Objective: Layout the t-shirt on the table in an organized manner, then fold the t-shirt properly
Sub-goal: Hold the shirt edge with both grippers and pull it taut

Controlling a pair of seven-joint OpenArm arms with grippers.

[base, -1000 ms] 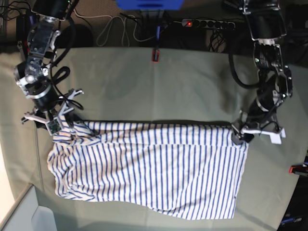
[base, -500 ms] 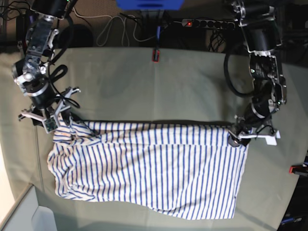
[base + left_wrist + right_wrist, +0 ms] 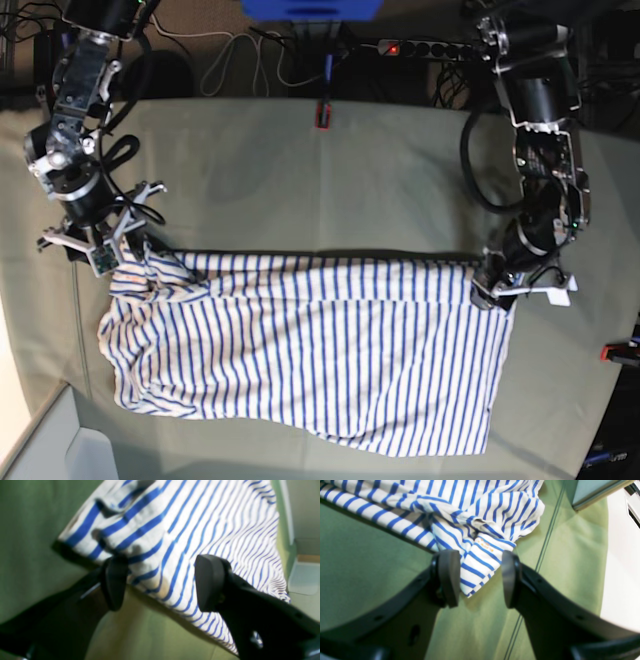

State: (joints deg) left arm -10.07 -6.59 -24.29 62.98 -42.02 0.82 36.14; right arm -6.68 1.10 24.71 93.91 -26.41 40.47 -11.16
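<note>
Striped t-shirt (image 3: 310, 345) lies long axis side-to-side along the table (image 3: 300, 170), its far edge spanning both arms. Right gripper (image 3: 476, 578), jaws apart, straddles a bunched sleeve corner; left gripper (image 3: 160, 582), jaws apart, straddles the opposite far corner.

Robot lab — cloth-covered table (image 3: 400, 170), power strip (image 3: 430, 48), cables (image 3: 240, 60)

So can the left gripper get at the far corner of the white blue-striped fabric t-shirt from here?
Probably yes: the left gripper is open, its jaws straddle the t-shirt edge, and nothing blocks it.
</note>
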